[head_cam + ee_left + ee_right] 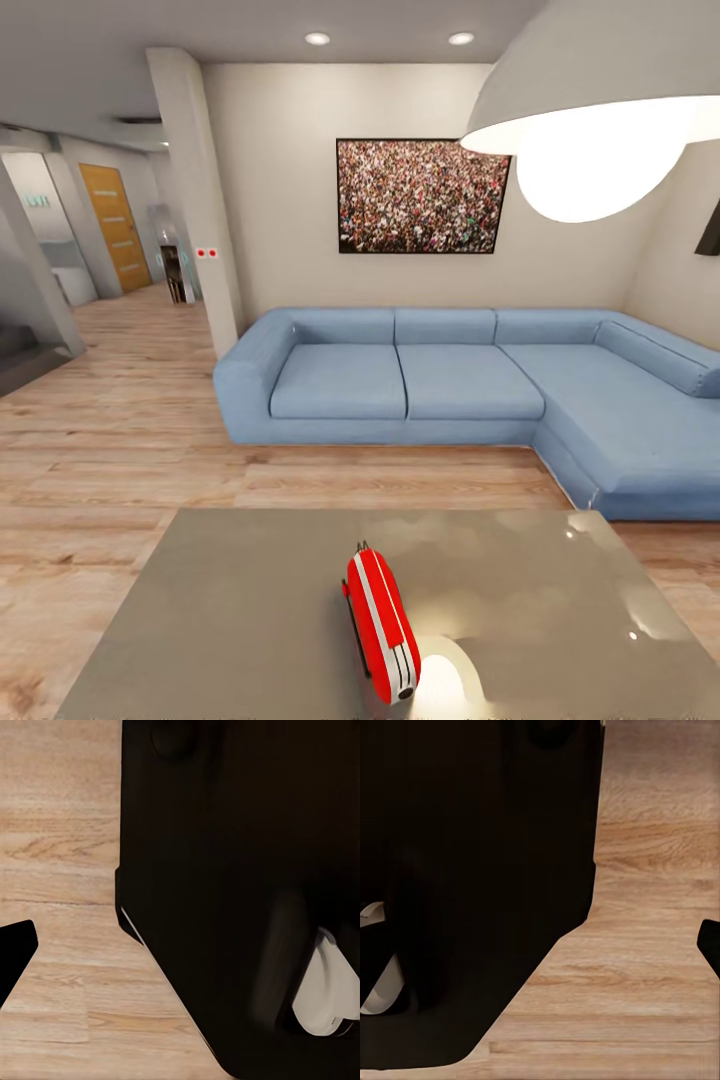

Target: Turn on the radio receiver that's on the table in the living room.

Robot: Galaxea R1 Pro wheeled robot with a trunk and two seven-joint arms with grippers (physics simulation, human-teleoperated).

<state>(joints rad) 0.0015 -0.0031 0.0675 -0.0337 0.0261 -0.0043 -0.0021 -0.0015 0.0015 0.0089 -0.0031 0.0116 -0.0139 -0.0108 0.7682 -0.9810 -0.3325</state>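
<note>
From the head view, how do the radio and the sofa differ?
The radio receiver is glossy red with white-and-grey trim bands; the sofa is matte blue. The radio is small next to the long L-shaped sofa. The radio stands on the grey table; the sofa sits on the wood floor beyond it. Both have rounded corners.

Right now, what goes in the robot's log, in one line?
radio receiver: lying on table, untouched | sofa: behind table | arms: low, over wood floor

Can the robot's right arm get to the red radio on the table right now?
Probably not yet. The red radio lies on the grey table with nothing around it, but the right wrist view looks down past the robot's dark body at wood floor, so that arm seems to hang low and must lift first.
</note>
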